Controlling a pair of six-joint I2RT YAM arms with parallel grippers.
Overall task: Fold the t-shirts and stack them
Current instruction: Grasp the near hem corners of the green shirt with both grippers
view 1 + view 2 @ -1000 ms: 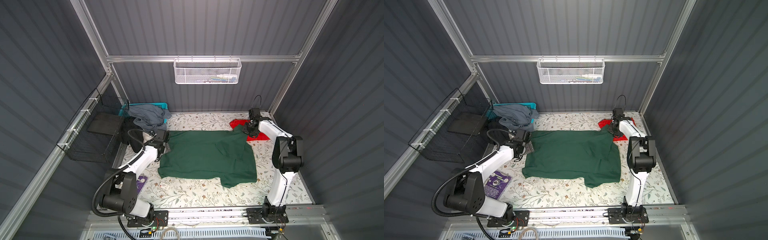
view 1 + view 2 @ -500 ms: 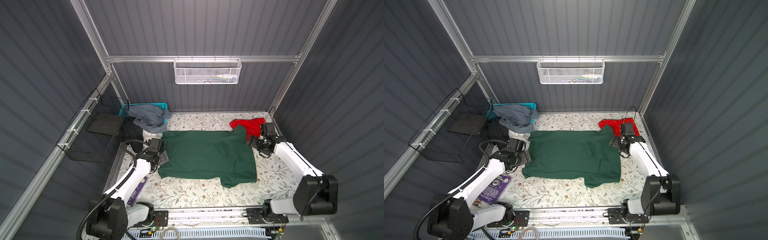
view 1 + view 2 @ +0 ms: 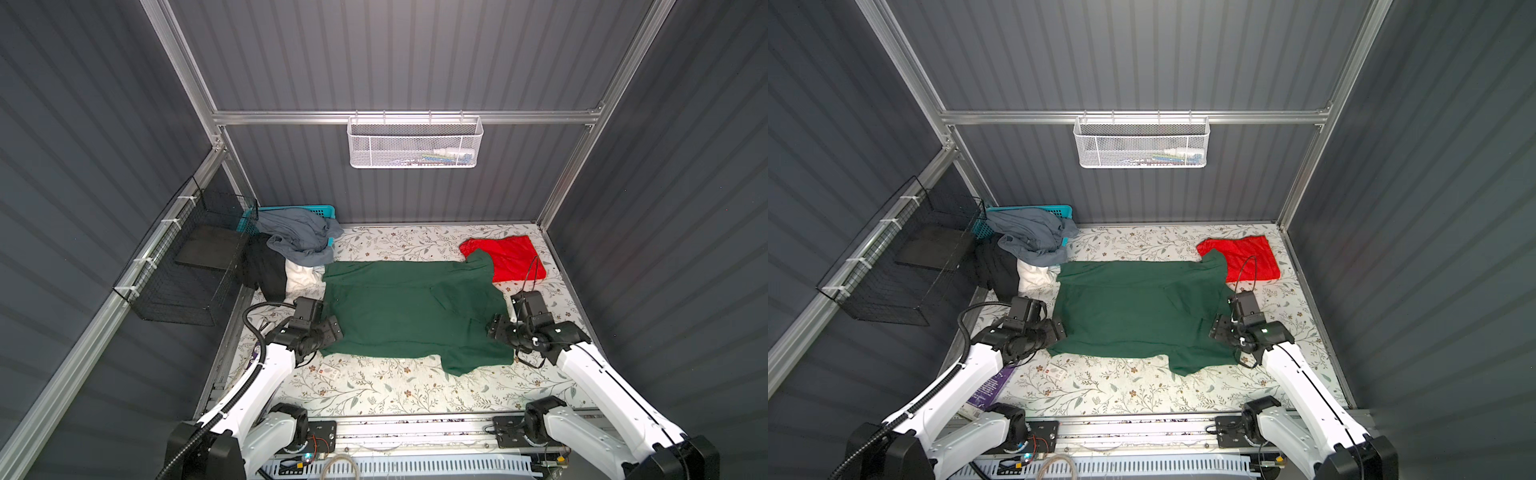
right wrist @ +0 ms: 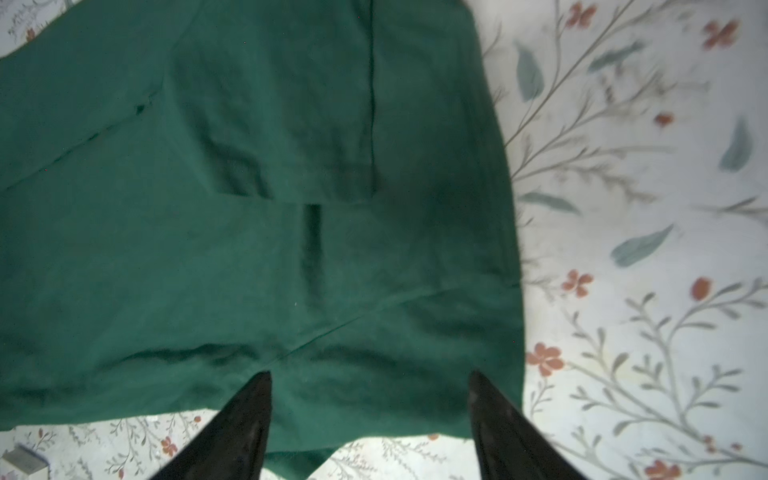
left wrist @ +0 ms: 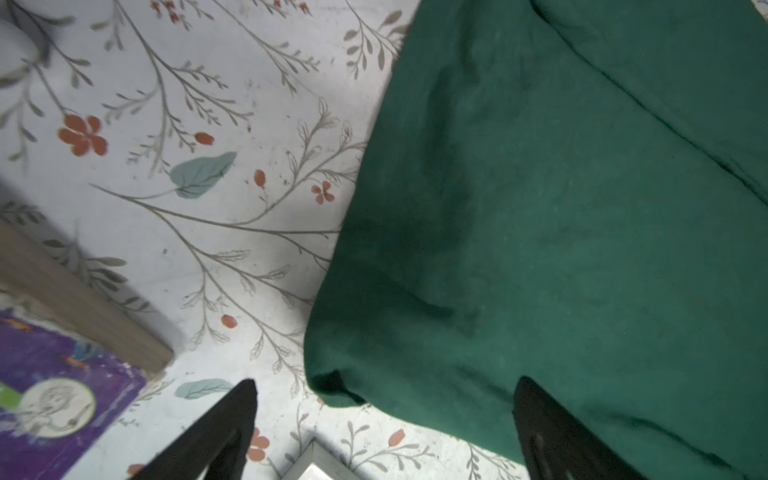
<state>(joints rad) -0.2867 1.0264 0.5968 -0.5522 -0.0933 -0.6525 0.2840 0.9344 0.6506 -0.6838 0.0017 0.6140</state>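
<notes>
A large dark green t-shirt (image 3: 407, 311) (image 3: 1138, 307) lies spread flat mid-table in both top views. A bright red t-shirt (image 3: 513, 257) (image 3: 1246, 257) lies folded at the back right, its near corner under the green sleeve. My left gripper (image 3: 334, 327) (image 5: 386, 384) hovers open at the green t-shirt's (image 5: 540, 208) near-left corner, one finger over cloth and one over the table. My right gripper (image 3: 494, 330) (image 4: 370, 376) hovers open over the green t-shirt's (image 4: 249, 249) right side near the front sleeve. Nothing is held.
A teal basket (image 3: 320, 210) with a grey garment (image 3: 297, 235) stands at the back left, black and white clothes (image 3: 270, 270) beside it. A black wire basket (image 3: 187, 274) hangs on the left wall, a white mesh one (image 3: 415, 141) on the back wall. A small card (image 3: 328, 371) and a purple booklet (image 5: 50, 395) lie front left.
My right gripper has left the red t-shirt at the back right and come forward to the green t-shirt's right side. My left gripper has slid from the far-left edge toward the near-left corner.
</notes>
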